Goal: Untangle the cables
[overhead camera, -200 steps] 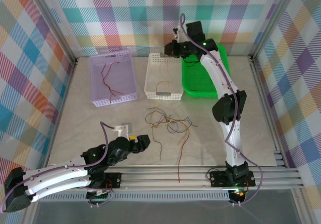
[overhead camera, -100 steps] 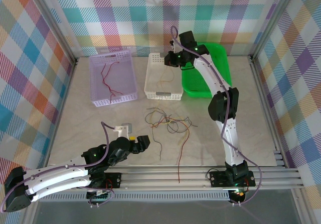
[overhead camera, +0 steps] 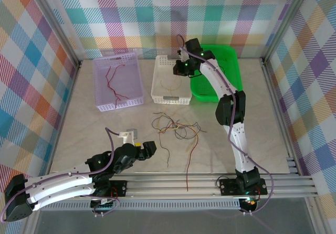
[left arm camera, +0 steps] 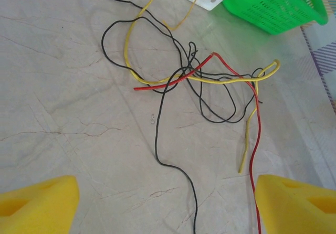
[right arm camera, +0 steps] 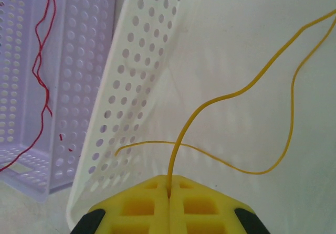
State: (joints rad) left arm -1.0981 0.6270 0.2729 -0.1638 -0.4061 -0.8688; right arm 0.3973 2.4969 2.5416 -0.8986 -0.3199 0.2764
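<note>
right fingers (right arm camera: 142, 205) pinch a yellow wire (right arm camera: 220, 100) over the white basket (right arm camera: 131, 87), left fingers (left arm camera: 37, 202) sit spread apart facing the tangle (left arm camera: 210, 79)

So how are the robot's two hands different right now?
The left hand is open and holds nothing, while the right hand is shut on a yellow wire. The left hand sits low at the near side of the table, facing the tangle of wires. The right hand is at the far side, over the white basket. Both hands have yellow fingers.
</note>
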